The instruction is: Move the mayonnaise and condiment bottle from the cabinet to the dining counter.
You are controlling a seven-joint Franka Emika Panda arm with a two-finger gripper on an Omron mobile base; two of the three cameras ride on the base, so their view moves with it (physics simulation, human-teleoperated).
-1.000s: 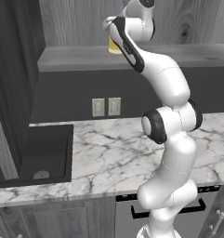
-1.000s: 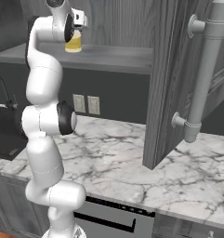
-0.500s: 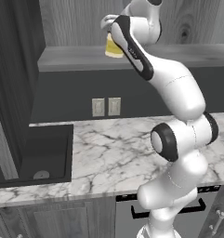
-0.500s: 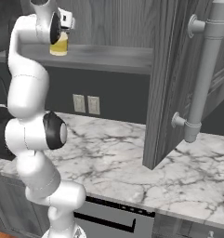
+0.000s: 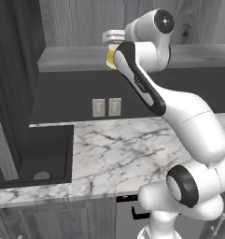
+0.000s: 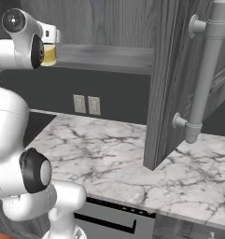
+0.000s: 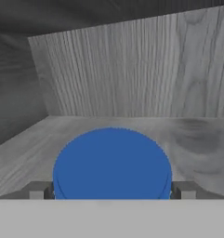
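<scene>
So the gripper (image 7: 112, 190) sits wide apart, fingers either side of the mayonnaise (image 7: 112, 162) at the cabinet (image 7: 132, 69) shelf's front edge. I'd keep it centred and level, then carry it out to the counter.

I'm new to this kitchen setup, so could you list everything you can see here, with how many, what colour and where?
jar: one, pale yellow with blue lid, in the claw at the cabinet shelf's front edge
cabinet: one, grey wood grain, on the wall, door open
worktop: one, white marble with grey veins, below the cabinet
sink: one, black, set in the worktop's left end
sockets: two, pale, on the dark wall under the shelf
arm: one, white with dark joints, reaching up to the shelf
claw: one, closed, a fingertip either side of the jar
</scene>
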